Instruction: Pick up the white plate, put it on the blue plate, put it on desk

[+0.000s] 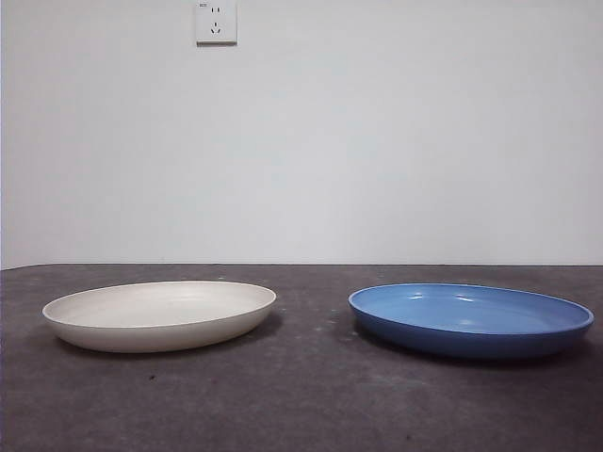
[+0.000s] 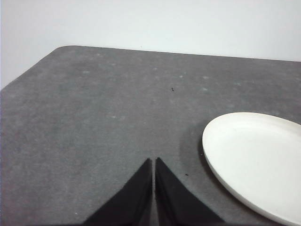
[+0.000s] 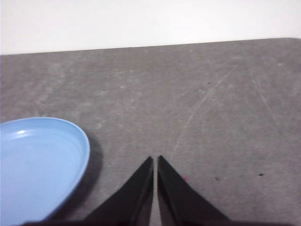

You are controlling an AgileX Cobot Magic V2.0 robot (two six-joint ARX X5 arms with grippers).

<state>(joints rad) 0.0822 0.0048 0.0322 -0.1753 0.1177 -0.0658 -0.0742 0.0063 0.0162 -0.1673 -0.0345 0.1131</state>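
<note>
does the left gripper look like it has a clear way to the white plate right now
Probably yes. The left gripper hangs shut over bare desk beside the white plate, with nothing between them. The plate lies empty, apart from the blue plate. The gripper would need to open first.

white plate (image 1: 159,315) and blue plate (image 1: 471,320) apart, bare desk (image 1: 311,395) between
</note>
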